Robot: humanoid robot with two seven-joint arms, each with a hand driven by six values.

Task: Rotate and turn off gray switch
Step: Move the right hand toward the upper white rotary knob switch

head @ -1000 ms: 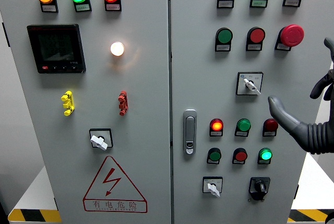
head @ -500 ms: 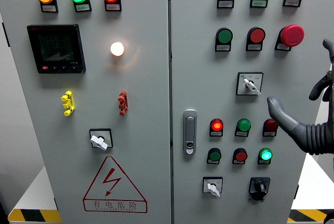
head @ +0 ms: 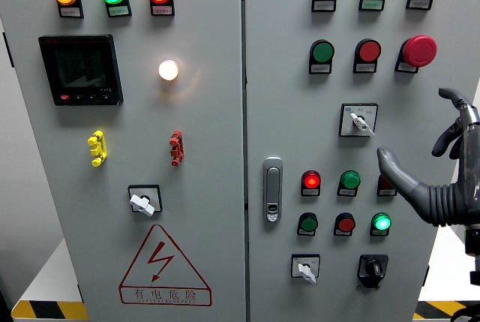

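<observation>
Reaching in from the right edge, the right hand [head: 435, 164] sits in front of the cabinet's right door [head: 285, 97], fingers spread loose, holding nothing. Thumb [head: 394, 170] sticks out to the left, tip just below-right of the gray switch [head: 358, 120] and overlapping the dark red lamp [head: 387, 182] behind it. Other fingers [head: 454, 123] curl up near the door's right edge, well clear of any control. Can't tell if the thumb touches the panel; no contact w/ the switch itself.

Gray switch is mid-height on the right door, under the red button [head: 368, 51] and above the green lamp [head: 349, 180]; its white-gray knob points down-right in a black square plate.

Similar rotary switches lower down: one at bottom of right door [head: 305, 268], one on left door [head: 143, 201]. Left arm not visible.
</observation>
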